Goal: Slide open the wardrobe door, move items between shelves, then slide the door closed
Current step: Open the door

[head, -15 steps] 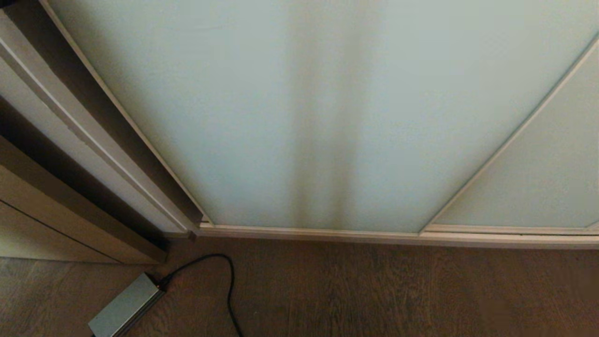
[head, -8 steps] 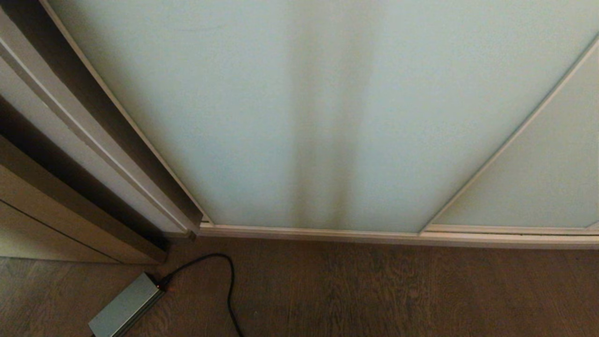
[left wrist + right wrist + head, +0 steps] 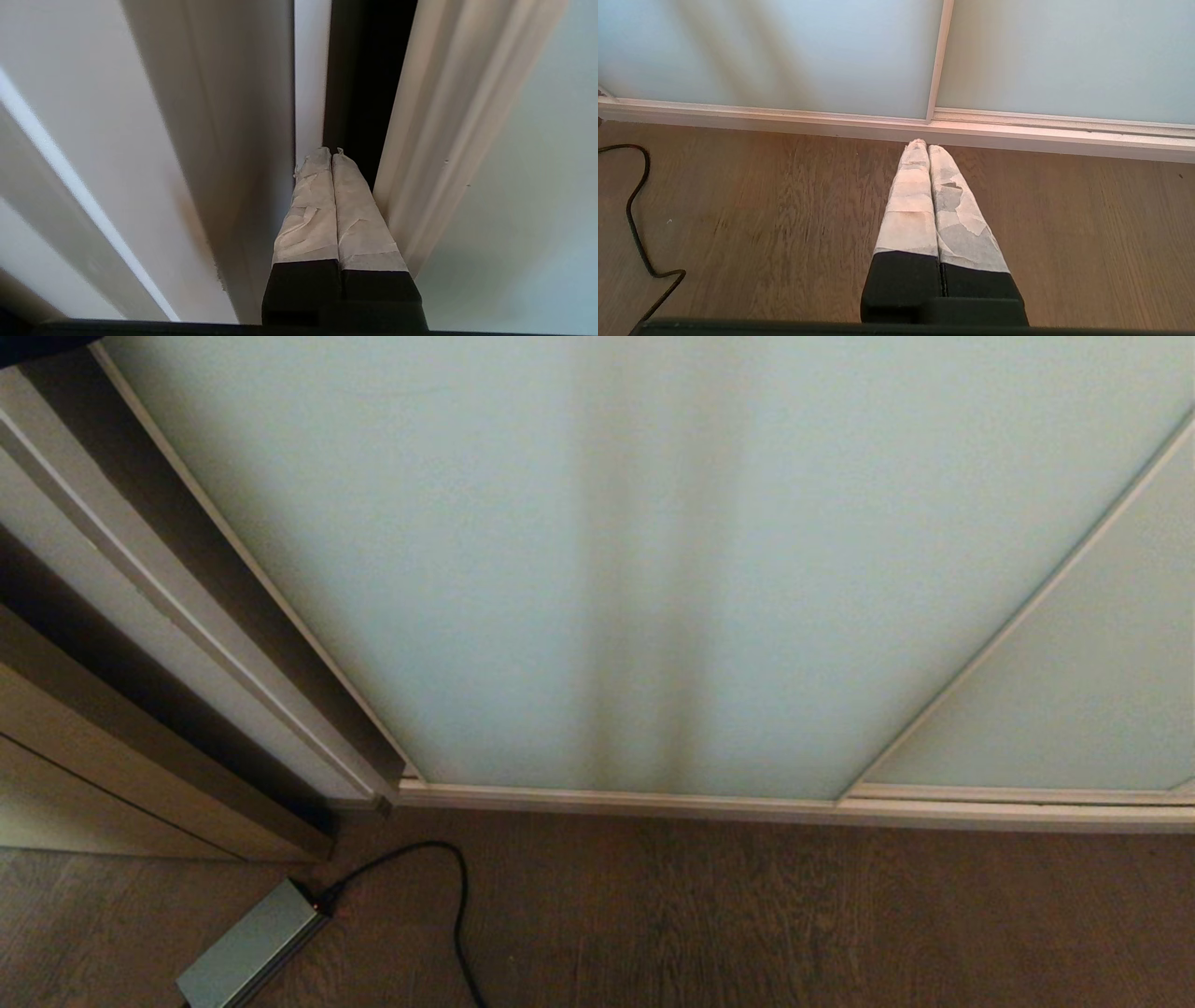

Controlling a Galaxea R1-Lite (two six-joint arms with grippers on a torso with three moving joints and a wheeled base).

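Frosted mint glass of the sliding wardrobe door [image 3: 597, 569] fills the far wall, slightly open; the left gripper [image 3: 331, 153], closed and empty, noses into the dark gap at its left edge; the right gripper [image 3: 927, 145] hangs closed over the floor [image 3: 761, 210]

Head, right wrist share door [image 3: 597, 569]; left close.
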